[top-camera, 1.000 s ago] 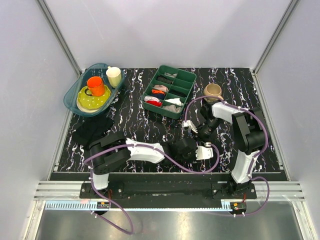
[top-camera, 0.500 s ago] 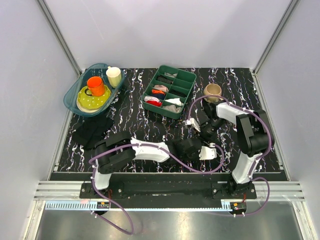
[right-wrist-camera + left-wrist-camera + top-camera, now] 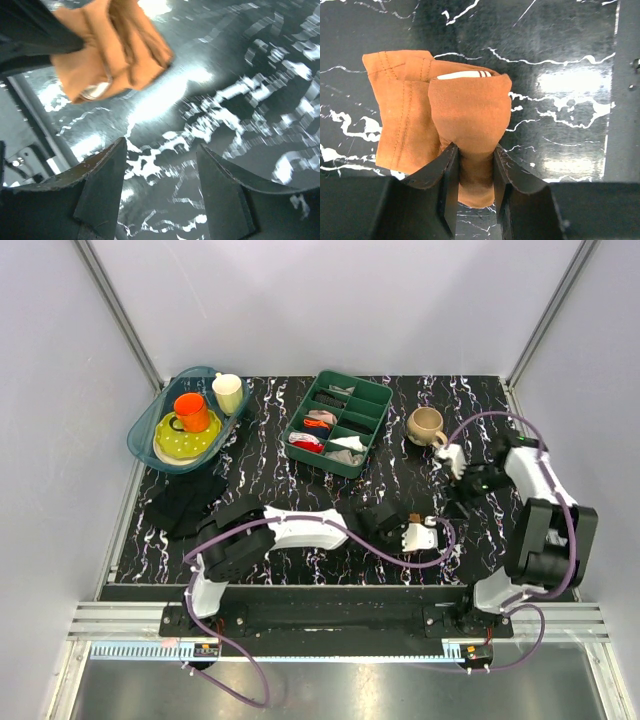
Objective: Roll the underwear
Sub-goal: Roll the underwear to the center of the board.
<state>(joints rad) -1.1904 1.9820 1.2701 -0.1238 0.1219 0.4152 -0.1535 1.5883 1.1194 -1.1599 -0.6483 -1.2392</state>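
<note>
Underwear (image 3: 465,105) clamped in left end effector (image 3: 473,150), right end effector (image 3: 160,146) spread

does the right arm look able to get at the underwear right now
Probably yes. The right gripper is open and empty, and only bare table lies between it and the underwear. The left gripper is clamped on one end, so only the free side looks open to it.
</note>
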